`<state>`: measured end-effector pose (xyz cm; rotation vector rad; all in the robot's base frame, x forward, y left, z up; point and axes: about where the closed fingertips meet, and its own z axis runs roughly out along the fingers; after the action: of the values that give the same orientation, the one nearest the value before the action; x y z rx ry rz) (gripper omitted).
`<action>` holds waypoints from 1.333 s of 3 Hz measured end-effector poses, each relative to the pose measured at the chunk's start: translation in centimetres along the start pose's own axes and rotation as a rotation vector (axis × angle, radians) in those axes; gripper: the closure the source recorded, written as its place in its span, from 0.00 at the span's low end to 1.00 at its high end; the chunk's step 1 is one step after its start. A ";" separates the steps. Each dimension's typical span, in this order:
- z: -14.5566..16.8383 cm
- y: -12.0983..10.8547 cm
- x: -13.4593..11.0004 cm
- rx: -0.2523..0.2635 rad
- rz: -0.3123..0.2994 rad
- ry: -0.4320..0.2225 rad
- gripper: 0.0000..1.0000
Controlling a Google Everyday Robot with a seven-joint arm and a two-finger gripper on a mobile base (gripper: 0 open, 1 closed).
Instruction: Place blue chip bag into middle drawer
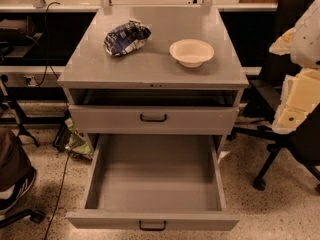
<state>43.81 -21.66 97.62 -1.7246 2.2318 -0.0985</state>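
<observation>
The gripper (294,106) is at the right edge of the view, a cluster of cream-white blocky parts higher than the cabinet top and well apart from everything on the cabinet. Whether it is open or closed cannot be told. Above it a larger white part of the arm (307,31) runs off the right edge, so most of the arm is cut off. A black office chair (280,149) stands behind it.

To the left, the middle drawer (155,181) is pulled far out toward the camera. Its deep grey tray shows a bare floor, and the black handle at the front's centre is close to the lower edge. Above it the shallower drawer (200,119) is nearly shut, its inside lost in shadow.

On the cabinet top (150,69) the blue chip bag (126,38) lies crumpled at the back left. The white bowl (191,52) sits to its right, apart from it — plain white inside.
</observation>
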 end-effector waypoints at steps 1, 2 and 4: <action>0.0 0.0 0.0 0.000 0.000 -0.001 0.00; -0.1 -1.3 -0.7 0.017 0.014 -0.055 0.00; 2.1 -8.9 -8.2 0.072 0.066 -0.354 0.00</action>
<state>54.57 -15.92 99.51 -1.4953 1.9959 0.1304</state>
